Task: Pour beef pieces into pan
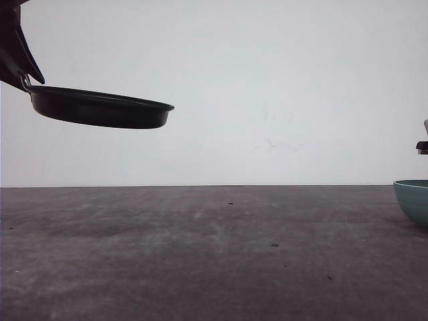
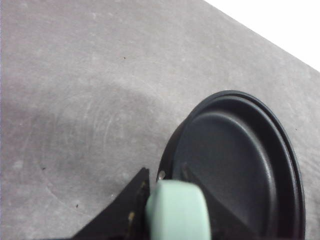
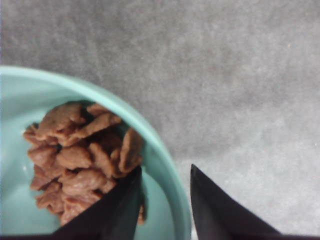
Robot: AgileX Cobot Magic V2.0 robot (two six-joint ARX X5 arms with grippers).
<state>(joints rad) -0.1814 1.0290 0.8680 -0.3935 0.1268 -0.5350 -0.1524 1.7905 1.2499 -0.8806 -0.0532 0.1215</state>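
Observation:
The black pan (image 1: 100, 110) hangs high above the table at the left, roughly level. My left gripper (image 1: 25, 81) is shut on its mint-green handle (image 2: 175, 210). In the left wrist view the pan (image 2: 235, 165) is empty, and the gripper (image 2: 165, 173) clamps the handle near the stem. The beef pieces (image 3: 80, 155) lie heaped in a teal bowl (image 3: 152, 137), which stands on the table at the far right (image 1: 413, 199). My right gripper (image 3: 166, 170) is open and straddles the bowl's rim, one finger inside by the beef and one outside.
The grey table (image 1: 214, 254) stretches wide between pan and bowl, with a plain white wall behind. A dark part of the right arm (image 1: 421, 146) shows just above the bowl at the right edge.

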